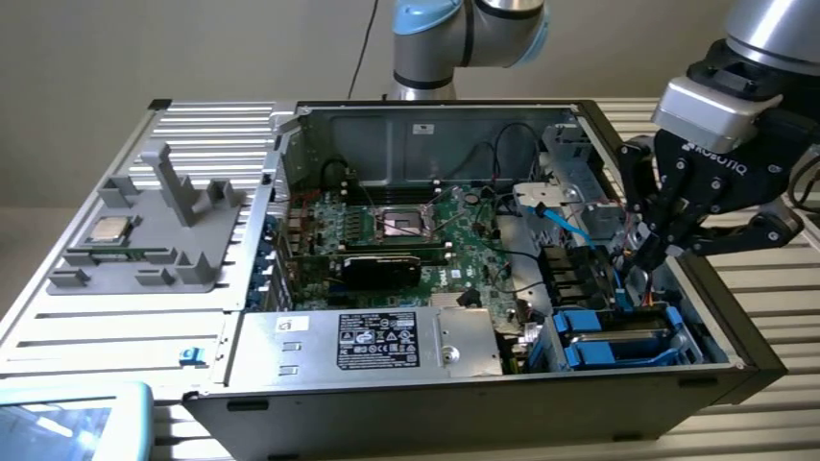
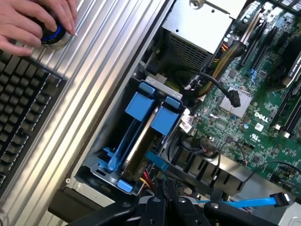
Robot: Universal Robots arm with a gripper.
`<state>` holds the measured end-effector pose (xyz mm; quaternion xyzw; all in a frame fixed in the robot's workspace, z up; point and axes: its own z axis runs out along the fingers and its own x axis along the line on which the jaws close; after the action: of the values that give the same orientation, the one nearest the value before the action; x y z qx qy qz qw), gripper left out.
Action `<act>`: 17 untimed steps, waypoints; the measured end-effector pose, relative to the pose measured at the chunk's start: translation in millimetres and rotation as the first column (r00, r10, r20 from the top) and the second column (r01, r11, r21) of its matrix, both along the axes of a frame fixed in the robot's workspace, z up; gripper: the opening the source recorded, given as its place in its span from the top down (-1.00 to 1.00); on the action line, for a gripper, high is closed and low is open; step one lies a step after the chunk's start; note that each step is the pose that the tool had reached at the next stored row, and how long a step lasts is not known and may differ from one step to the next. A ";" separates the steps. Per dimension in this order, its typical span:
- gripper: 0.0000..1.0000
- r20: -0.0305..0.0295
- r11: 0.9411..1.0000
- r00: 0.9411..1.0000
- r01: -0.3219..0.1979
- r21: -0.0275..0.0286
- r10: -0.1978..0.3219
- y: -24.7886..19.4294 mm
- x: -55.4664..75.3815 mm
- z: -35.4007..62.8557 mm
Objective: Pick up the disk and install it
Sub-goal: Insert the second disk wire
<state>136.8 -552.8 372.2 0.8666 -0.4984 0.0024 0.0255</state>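
The disk (image 1: 620,337) sits in the drive bay at the near corner of the open computer case (image 1: 717,298), on the exterior view's right, its silver body clipped between bright blue frame pieces. In the wrist view the disk (image 2: 141,141) shows edge-on between two blue rails. My gripper (image 1: 651,261) hangs just above and behind the bay, over the case's right wall. Its black fingers (image 2: 161,205) are pressed together with nothing between them, a short way from the blue frame and not touching it.
A silver power supply (image 1: 372,341) with a black label fills the case's front. The motherboard (image 1: 410,230) lies behind it. A blue cable (image 2: 249,202) runs near the gripper. A grey fixture (image 1: 167,230) holds a processor chip (image 1: 109,230). A hand (image 2: 33,21) rests on a knob beside a keyboard (image 2: 19,108).
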 end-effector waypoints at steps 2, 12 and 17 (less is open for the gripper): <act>0.79 0.000 0.999 0.999 -0.037 0.004 0.037 0.0 0.0 -0.1; 0.79 0.002 0.976 0.976 -0.217 0.024 0.217 0.0 0.0 -0.2; 0.79 0.002 0.952 0.952 -0.305 0.024 0.305 -0.1 0.0 -0.1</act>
<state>136.8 -552.8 372.1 0.9333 -0.3588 -0.0002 0.0150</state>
